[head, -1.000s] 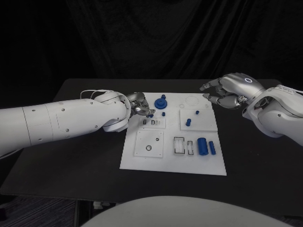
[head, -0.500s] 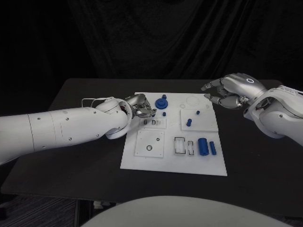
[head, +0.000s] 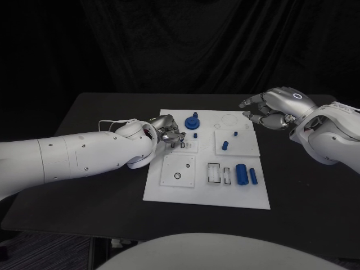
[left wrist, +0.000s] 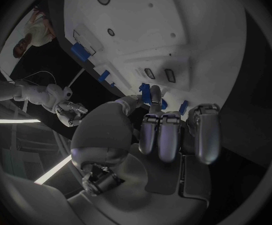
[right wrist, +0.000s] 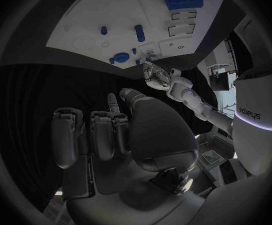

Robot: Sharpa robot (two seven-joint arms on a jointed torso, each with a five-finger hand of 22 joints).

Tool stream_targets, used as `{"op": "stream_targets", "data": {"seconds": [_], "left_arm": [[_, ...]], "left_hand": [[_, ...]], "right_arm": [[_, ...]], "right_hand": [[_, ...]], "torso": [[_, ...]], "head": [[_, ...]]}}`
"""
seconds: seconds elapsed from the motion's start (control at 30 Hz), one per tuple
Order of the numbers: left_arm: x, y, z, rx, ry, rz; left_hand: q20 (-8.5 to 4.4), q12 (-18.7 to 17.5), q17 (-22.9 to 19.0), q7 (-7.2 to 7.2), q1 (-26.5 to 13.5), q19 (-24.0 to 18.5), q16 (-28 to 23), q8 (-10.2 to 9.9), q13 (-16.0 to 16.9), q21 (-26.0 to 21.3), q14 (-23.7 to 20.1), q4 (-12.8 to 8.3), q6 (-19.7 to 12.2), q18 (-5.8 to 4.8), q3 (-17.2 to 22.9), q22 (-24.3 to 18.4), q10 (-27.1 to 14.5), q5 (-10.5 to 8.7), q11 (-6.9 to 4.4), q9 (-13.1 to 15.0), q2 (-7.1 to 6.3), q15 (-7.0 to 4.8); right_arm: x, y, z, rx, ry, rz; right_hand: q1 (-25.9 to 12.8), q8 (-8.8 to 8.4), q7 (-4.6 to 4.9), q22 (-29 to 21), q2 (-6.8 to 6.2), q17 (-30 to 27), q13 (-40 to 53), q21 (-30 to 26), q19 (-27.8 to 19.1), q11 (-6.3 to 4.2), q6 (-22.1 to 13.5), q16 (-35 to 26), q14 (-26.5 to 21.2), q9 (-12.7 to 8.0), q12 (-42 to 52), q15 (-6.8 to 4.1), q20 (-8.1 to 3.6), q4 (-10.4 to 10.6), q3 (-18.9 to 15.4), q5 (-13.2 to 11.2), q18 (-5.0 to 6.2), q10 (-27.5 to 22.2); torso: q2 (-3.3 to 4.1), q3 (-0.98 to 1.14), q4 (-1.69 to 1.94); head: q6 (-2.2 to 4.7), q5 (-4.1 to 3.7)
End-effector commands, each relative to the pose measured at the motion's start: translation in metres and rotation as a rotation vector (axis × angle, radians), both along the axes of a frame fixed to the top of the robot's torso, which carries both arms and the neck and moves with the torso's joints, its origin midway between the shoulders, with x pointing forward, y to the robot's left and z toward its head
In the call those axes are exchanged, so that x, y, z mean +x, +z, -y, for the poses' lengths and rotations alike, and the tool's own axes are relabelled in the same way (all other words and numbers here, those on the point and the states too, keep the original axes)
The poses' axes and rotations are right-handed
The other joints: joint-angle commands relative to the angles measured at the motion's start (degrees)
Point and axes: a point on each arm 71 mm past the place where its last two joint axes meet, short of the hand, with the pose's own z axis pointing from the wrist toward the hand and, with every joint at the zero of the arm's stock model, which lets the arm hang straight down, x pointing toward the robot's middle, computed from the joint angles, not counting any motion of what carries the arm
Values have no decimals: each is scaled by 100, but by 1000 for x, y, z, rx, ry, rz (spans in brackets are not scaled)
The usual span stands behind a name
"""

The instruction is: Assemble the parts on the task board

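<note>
The left arm reaches in across the table with its hand (head: pixel 165 129) low, fingers (left wrist: pixel 168 135) curled in together, while the right arm bends in from the other side, its hand (head: pixel 271 109) raised, fingers (right wrist: pixel 92 135) curled inward and holding nothing.

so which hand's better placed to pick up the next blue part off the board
Probably the left. The left hand sits at the task board's far left corner, right beside the round blue part and the small slots. The right hand hovers off the board's far right edge, fingers curled, holding nothing.
</note>
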Motion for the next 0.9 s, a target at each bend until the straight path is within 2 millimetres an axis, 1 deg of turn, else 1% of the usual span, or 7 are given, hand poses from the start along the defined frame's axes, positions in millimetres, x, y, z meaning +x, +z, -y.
{"op": "stream_targets", "data": {"seconds": [0.03, 0.17, 0.3, 0.37, 0.53, 0.7, 0.9], "left_arm": [[-2, -2, 2, 7, -16, -4], [-2, -4, 3, 10, -18, -11], [-3, -6, 2, 14, -20, -20], [-3, -7, 2, 18, -20, -26], [-4, -9, 2, 24, -23, -38], [-4, -10, 2, 32, -27, -51], [-4, -12, 3, 40, -33, -64]], "left_hand": [[4, 15, 1509, -98, 1, -14, 15, 41, 1506, -20, 616, -76, -32, 56, 119, 389, 599, 22, -22, 16, 31, -4], [2, 15, 1509, -103, -22, -9, 15, 63, 1506, -17, 616, -43, -22, 55, 110, 397, 599, -8, -26, 37, 40, -8], [2, 15, 1509, -105, -25, -14, 15, 69, 1506, -24, 616, -36, -16, 57, 110, 390, 599, -12, -28, 41, 43, -8], [1, 15, 1509, -106, -29, -15, 15, 73, 1506, -27, 616, -31, -13, 58, 107, 388, 599, -19, -29, 44, 41, -9], [-3, 15, 1509, -112, -66, -9, 15, 82, 1506, -23, 616, 23, -16, 56, 81, 399, 599, -121, -35, 56, 36, -15], [-4, 15, 1509, -112, -72, -14, 15, 79, 1506, -31, 616, 34, -22, 58, 76, 392, 599, -144, -36, 56, 36, -16], [-5, 15, 1509, -115, -71, -13, 15, 78, 1506, -32, 616, 40, -26, 58, 75, 393, 599, -169, -37, 57, 39, -17]], "right_arm": [[0, 0, 1, 4, -18, 9], [0, 0, 1, 4, -20, 9], [0, 0, 1, 4, -19, 7], [0, 0, 1, 3, -19, 7], [0, 0, 1, 1, -20, 3], [-1, 0, 1, 1, -20, 2], [-1, 0, 1, 0, -20, 0]], "right_hand": [[35, -40, -6, 1331, -33, 1217, 1508, -27, 332, 7, 49, -14, 530, -10, 30, 26, 18, 5, 35, 39, 89, 597], [35, -40, -6, 1331, -33, 1217, 1508, -27, 332, 7, 49, -14, 530, -10, 30, 26, 18, 5, 35, 39, 89, 597], [35, -40, -6, 1331, -33, 1217, 1508, -27, 332, 7, 49, -14, 530, -10, 30, 26, 18, 5, 35, 39, 89, 597], [35, -40, -6, 1331, -33, 1217, 1508, -27, 332, 7, 49, -14, 530, -10, 30, 26, 18, 5, 35, 39, 89, 597], [35, -42, -8, 1330, -36, 1212, 1508, -30, 331, 6, 51, -17, 528, -12, 30, 26, 17, 1, 43, 53, 90, 597], [35, -42, -8, 1330, -36, 1212, 1508, -30, 331, 6, 51, -17, 528, -12, 30, 26, 17, 1, 43, 53, 90, 597], [35, -42, -8, 1330, -36, 1212, 1508, -30, 331, 6, 51, -17, 528, -12, 30, 26, 17, 1, 43, 53, 90, 597]], "torso": [[-1, -2, -3], [-2, -2, 1], [-2, -1, -7], [-3, 0, -5], [2, -1, 2], [-1, -2, -7], [-3, -3, -2]], "head": [[0, 14], [0, 2], [0, 11], [0, 9], [0, 2], [0, 7], [0, -6]]}}
